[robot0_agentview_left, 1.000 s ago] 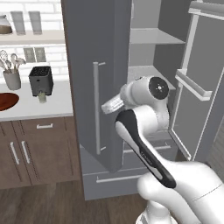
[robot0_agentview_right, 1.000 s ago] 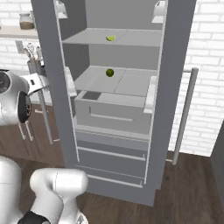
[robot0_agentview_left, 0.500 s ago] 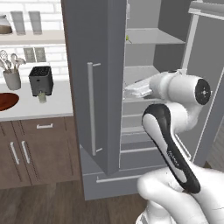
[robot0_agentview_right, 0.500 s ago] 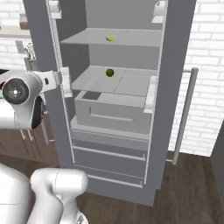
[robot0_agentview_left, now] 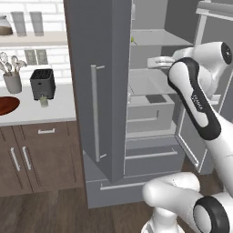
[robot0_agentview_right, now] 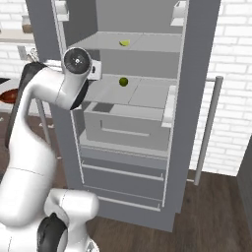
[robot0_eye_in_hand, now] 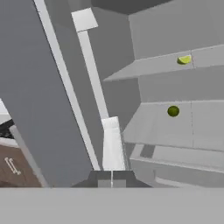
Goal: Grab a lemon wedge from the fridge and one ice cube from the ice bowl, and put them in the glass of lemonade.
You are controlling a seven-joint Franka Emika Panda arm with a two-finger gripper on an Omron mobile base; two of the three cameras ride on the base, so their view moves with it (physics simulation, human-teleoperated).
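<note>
The fridge (robot0_agentview_left: pixel 98 68) stands with both upper doors open. A yellow-green lemon wedge (robot0_agentview_right: pixel 125 43) lies on its upper shelf, also in the hand view (robot0_eye_in_hand: pixel 184 59). My gripper (robot0_agentview_left: pixel 151 60) is shut and empty at the left side of the opening, about level with the middle shelf; its fingertips (robot0_eye_in_hand: pixel 105 178) are pressed together. It shows beside the door hinge in the right base view (robot0_agentview_right: pixel 97 70). On the counter to the left are the reddish-brown ice bowl (robot0_agentview_left: pixel 7 105) and the glass of lemonade (robot0_agentview_left: pixel 44 101). I cannot make out an ice cube.
A round dark green fruit (robot0_agentview_right: pixel 123 81) sits on the middle shelf above a drawer (robot0_agentview_right: pixel 125 125). The left door (robot0_agentview_left: pixel 107 150) juts out between arm and counter. A black toaster (robot0_agentview_left: pixel 43 83) and grey utensil cup (robot0_agentview_left: pixel 12 83) stand behind the glass.
The arm has swung from in front of the left door, round its edge, into the fridge opening. The gripper has stayed shut.
</note>
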